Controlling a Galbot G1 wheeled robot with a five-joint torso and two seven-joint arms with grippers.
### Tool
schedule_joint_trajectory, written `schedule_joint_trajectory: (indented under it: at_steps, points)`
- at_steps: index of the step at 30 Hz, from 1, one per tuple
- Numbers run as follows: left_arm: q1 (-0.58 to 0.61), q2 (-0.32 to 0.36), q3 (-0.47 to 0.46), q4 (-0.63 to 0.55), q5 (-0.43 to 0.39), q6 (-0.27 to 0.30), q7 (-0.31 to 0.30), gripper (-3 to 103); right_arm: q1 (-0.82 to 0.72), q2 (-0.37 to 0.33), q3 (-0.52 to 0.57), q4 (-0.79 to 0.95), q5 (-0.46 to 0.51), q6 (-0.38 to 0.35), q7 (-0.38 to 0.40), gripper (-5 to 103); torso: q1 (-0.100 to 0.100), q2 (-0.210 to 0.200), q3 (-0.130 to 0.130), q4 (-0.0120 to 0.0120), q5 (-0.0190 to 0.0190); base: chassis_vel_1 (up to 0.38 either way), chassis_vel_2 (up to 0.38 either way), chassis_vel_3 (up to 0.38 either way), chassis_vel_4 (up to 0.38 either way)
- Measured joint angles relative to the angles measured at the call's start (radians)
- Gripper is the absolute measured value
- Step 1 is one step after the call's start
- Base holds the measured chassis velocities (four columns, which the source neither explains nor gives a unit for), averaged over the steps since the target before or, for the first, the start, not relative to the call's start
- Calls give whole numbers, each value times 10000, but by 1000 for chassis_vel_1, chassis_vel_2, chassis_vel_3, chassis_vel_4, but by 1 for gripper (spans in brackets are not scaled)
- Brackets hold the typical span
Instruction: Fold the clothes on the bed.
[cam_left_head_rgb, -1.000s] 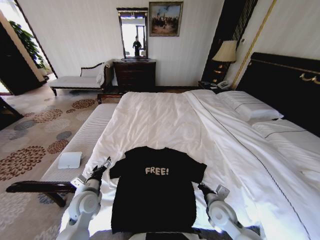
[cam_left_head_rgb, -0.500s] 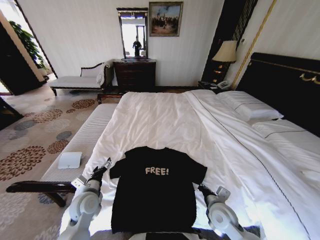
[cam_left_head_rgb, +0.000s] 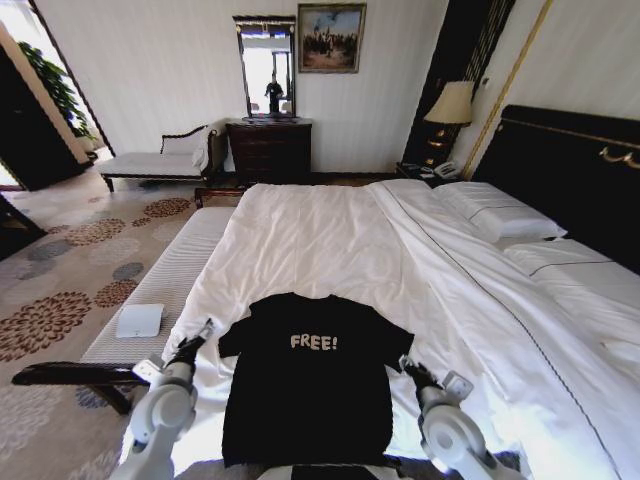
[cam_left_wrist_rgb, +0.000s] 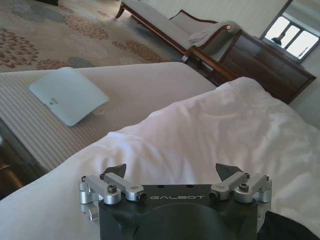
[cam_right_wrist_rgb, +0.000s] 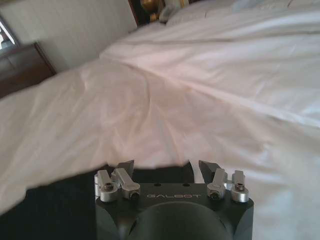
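Meanwhile both arms had edged outward, left gripper (cam_left_head_rgb: 200, 333) and right gripper (cam_left_head_rgb: 409, 367) flanking the flat T-shirt (cam_left_head_rgb: 308, 385) on the bed (cam_left_head_rgb: 330, 240), fingers apart, fold unstarted.

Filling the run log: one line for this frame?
shirt: flat, unfolded on bed | left gripper: open, beside left sleeve | right gripper: open, beside right sleeve
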Motion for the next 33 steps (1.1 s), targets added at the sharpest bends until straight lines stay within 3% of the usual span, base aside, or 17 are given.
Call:
schedule_joint_trajectory:
  at_steps: [1, 3, 4, 7, 10, 14, 17, 22, 33]
  points:
    - [5, -17, -30, 111, 37, -21, 3, 100, 143, 99, 33, -41, -39, 98, -38, 73, 0, 0, 0, 0, 0, 0, 0, 0, 0]
    - [170, -112, -26, 360, 173, -54, 178, 100, 486, 448, 90, -174, -125, 270, -83, 85, 1, 0, 1, 0, -1, 0, 0, 0, 0]
    - [170, -112, -26, 360, 173, -54, 178, 100, 486, 448, 90, -174, -125, 270, -83, 85, 1, 0, 1, 0, -1, 0, 0, 0, 0]
    - [454, -313, 149, 373, 124, 24, 521, 100, 725, 858, 126, -231, -165, 307, -135, 98, 0, 0, 0, 1, 1, 0, 0, 0, 0]
    - [540, -451, 290, 333, 22, 78, 693, 100, 809, 1080, 170, -232, -137, 307, -140, 100, 0, 1, 0, 1, 1, 0, 0, 0, 0]
    - [519, -620, 399, 236, -697, 241, 823, 100, 874, 1381, 280, -276, -76, 307, -191, 100, 0, 1, 0, 0, 1, 0, 0, 0, 0]
    - [262, -734, 408, 311, -1749, 442, 781, 100, 895, 1643, 332, -360, -33, 305, -275, 100, 0, 0, 0, -1, 1, 0, 0, 0, 0]
    - [-241, -785, 446, 748, -2367, 577, 581, 100, 923, 1914, 291, -447, -28, 283, -304, 100, 0, 0, 0, 0, 1, 0, 0, 0, 0]
    - [-1117, -361, 560, 1071, -2403, 774, 445, 100, 1187, 2077, -7, -858, -55, 209, -357, 100, 0, 0, -1, -1, 1, 0, 0, 0, 0]
